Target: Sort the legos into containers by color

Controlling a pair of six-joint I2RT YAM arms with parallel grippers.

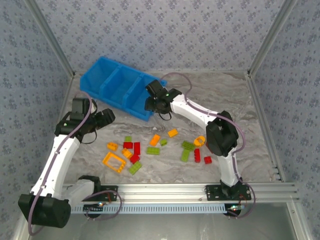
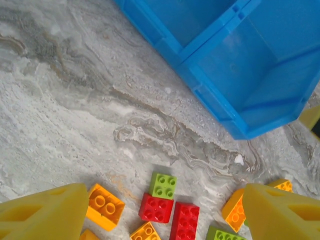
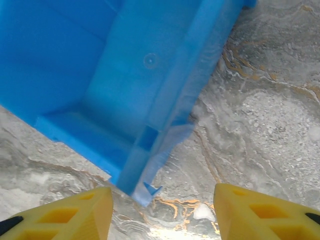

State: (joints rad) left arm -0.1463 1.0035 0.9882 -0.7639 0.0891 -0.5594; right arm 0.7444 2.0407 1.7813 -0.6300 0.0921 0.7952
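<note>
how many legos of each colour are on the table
orange or yellow legos: 6
green legos: 6
red legos: 6
total: 18, as far as the top view lets me tell

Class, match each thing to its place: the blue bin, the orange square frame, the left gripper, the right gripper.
1 blue bin
2 orange square frame
3 left gripper
4 right gripper

A facing the bin's corner
B far left of the table
C facing a red brick
D leftmost of the legos

Pairs: 1-B, 2-D, 3-C, 4-A
</note>
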